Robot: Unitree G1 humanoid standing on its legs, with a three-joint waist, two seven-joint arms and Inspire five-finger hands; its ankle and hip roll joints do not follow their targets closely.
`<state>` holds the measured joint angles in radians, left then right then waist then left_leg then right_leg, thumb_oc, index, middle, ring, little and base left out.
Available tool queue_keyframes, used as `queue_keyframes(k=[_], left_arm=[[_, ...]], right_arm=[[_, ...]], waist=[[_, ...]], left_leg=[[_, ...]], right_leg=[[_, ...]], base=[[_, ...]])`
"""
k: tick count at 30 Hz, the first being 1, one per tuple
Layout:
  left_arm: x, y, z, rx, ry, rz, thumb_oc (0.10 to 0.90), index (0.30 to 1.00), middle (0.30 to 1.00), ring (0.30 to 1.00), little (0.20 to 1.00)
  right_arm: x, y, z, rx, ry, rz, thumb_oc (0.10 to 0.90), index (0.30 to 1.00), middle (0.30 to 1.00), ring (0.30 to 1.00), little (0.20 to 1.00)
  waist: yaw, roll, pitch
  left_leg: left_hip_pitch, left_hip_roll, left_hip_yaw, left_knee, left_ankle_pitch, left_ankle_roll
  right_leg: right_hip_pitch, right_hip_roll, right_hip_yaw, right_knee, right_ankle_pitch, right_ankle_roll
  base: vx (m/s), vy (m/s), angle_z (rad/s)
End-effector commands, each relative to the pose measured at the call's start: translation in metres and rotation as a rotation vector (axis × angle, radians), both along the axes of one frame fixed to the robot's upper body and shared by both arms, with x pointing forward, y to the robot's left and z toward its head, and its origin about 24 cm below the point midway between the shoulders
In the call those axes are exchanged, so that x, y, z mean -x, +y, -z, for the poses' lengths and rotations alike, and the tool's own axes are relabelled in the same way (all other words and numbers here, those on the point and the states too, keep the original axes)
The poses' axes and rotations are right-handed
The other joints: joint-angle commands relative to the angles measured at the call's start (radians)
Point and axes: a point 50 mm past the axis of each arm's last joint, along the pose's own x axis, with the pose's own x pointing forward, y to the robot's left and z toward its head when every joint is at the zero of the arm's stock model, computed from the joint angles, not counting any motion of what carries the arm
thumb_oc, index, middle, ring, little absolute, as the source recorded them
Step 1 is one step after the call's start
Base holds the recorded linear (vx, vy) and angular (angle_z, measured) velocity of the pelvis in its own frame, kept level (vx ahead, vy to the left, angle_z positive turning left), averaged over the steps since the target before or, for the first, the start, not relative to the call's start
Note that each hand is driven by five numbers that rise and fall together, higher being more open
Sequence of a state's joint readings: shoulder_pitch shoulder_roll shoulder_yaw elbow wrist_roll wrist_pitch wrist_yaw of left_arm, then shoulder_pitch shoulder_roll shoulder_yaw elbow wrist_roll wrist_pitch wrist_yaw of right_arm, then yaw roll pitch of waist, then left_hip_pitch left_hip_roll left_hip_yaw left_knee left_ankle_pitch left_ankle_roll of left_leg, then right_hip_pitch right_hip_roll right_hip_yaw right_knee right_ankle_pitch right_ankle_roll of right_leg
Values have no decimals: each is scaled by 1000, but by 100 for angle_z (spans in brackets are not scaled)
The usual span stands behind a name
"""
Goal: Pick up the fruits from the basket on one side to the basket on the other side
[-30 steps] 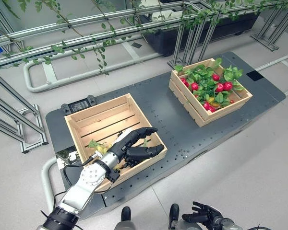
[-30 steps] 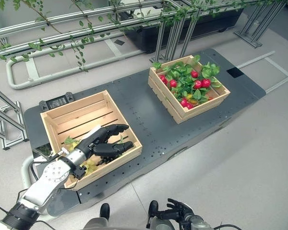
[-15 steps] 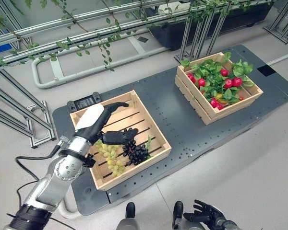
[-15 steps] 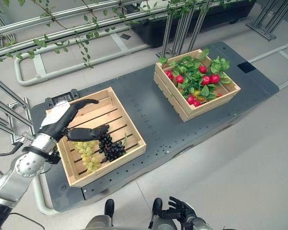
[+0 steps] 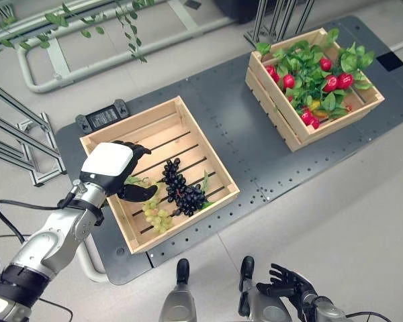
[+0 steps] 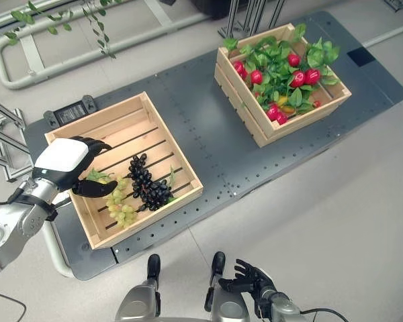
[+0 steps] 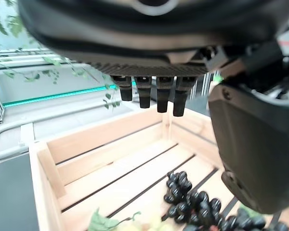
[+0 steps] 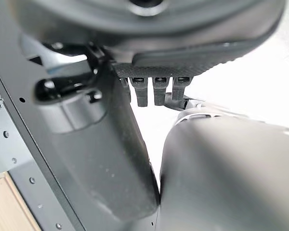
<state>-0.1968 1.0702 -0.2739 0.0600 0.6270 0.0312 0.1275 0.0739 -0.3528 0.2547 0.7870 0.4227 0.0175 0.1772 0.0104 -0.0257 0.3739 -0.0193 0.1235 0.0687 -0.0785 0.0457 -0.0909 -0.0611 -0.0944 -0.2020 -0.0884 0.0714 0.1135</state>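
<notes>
**Left eye view: grapes in the near crate, left hand empty above its edge**

Partly hidden: green grapes (image 5: 154, 213), tucked behind the thumb of the left hand (image 5: 111, 169) and fading into the slats. Hard to tell apart in the far crate (image 5: 282, 131), upper right of the frame: red fruit (image 5: 336, 82) half buried under leaves (image 5: 302, 67), with a yellowish piece barely showing. Cut off at the bottom edge, right of centre: right hand (image 5: 290, 285), low and well away from both crates, fingers spread and loose, nothing in them.

Near crate (image 5: 188, 114), left of centre on the dark platform (image 5: 248, 154): black grapes (image 5: 183, 193) in the middle of the slatted floor, green bunch just beside them toward the lower left, a leaf or two alongside.

Left hand over the crate's left rim, back upward, fingers curled loosely downward, thumb reaching in toward the green bunch. From the left wrist view, fingers (image 7: 156, 98) hanging free above the slats, closed on nothing, black grapes lying below.
</notes>
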Motion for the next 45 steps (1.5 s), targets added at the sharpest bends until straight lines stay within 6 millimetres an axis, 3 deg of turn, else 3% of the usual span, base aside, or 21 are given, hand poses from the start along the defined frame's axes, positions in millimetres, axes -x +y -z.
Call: queue_keyframes(k=[1,10,29,39,45], left_arm=[[-13,12,-53,-154,-147,-63,800,900,900,900,900],[-32,8,-78,-426,-64,-135,800,900,900,900,900],[-44,-16,-105,-668,217,-253,800,900,900,900,900],[-35,-22,-128,-719,205,-270,800,900,900,900,900],[-37,-23,-135,-742,126,-241,800,900,900,900,900]], right_arm=[[-4,-23,-12,54,-40,-21,800,900,900,900,900],[-24,-29,-22,55,-105,-25,800,900,900,900,900],[-36,-12,-20,4,-127,-18,800,900,900,900,900],[-33,-11,-18,1,-119,-4,800,900,900,900,900],[-33,-8,-17,-17,-126,2,800,900,900,900,900]], waist=[[-37,-15,-11],[-39,-19,40],[-23,-55,58],[-7,-52,59],[-3,-68,58]], left_leg=[[-74,-35,28,160,-73,29],[-135,-37,25,206,-75,28],[-128,-37,23,178,-68,23],[-116,-45,19,159,-66,22],[-115,-43,20,153,-69,21]], right_leg=[[-66,-40,65,130,-44,25],[-103,-41,56,156,-47,20],[-63,-19,39,100,-29,29],[-43,-20,26,79,-22,35],[-39,-16,18,72,-18,38]], base=[[-113,32,0],[-74,-12,2],[-5,-43,3],[2,-3,0],[12,-33,1]])
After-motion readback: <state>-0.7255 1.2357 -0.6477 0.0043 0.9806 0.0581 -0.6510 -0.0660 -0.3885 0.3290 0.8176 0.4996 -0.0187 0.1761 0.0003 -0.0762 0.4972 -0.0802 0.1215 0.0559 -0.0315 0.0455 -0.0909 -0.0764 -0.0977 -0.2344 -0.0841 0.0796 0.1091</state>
